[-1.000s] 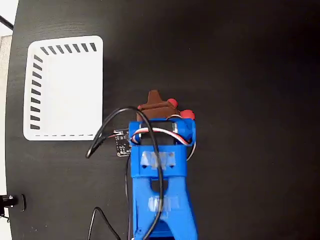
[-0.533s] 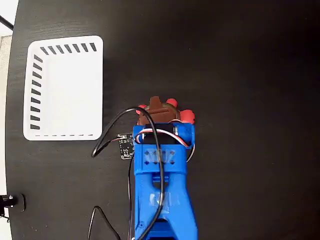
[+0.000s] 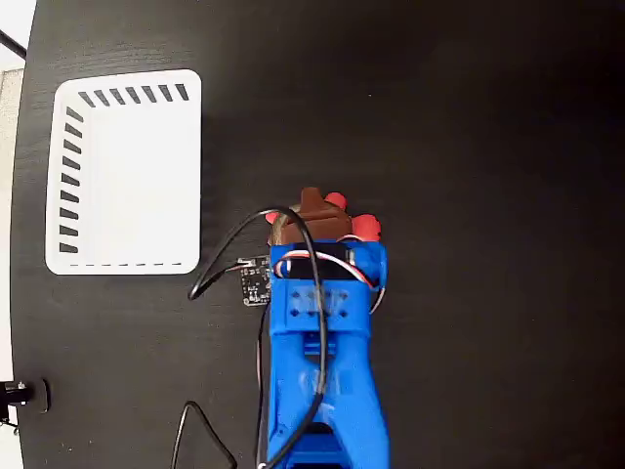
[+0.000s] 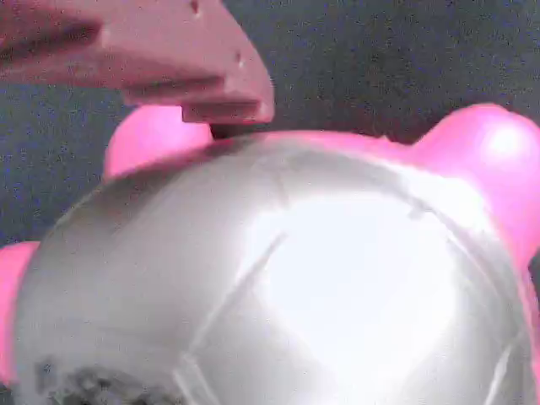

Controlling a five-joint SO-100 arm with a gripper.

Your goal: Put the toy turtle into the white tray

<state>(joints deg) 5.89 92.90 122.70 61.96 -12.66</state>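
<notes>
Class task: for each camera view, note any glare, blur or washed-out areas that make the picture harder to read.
Wrist view: the domed grey shell of the toy turtle fills the frame, soft-focused, with a bright glare patch. Fixed view: sharp, but the white slotted plastic tray looks washed out against the black table.

Bare tabletop (image 3: 469, 147) around white tray (image 3: 127, 171)

A matte black table (image 3: 488, 147) with a faint wood grain fills nearly the whole fixed view, seen from straight above. Along the left edge runs a narrow pale strip of floor or wall (image 3: 10, 147), brightly lit, and a small black clamp (image 3: 20, 395) grips the table's edge near the bottom left corner. Light is even, without hard shadows.
</notes>
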